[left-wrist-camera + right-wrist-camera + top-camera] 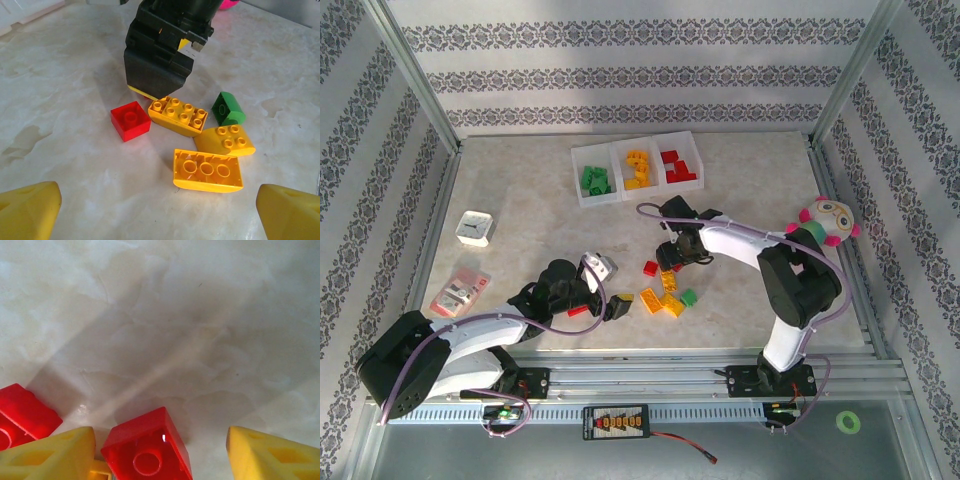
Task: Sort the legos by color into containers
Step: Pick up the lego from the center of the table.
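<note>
Legos (671,305) loose in a cluster at mid-table, red, yellow-orange and green; others sorted by colour in the containers (592,155) toward the far edge: green left, yellow-orange middle, red right. Right gripper (160,457) low over the cluster, fingers apart, a red brick (147,447) lying between them, not clamped. Left gripper (160,212) spread wide, holding nothing, facing the cluster. Pale marbled tabletop (520,180); walls (620,75) papered in grey damask bands; aluminium posts (415,75) at the corners.

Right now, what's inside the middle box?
Yellow-orange bricks sit piled in the middle bin. Whatever lies beneath the top ones is covered, so their number cannot be told.
</note>
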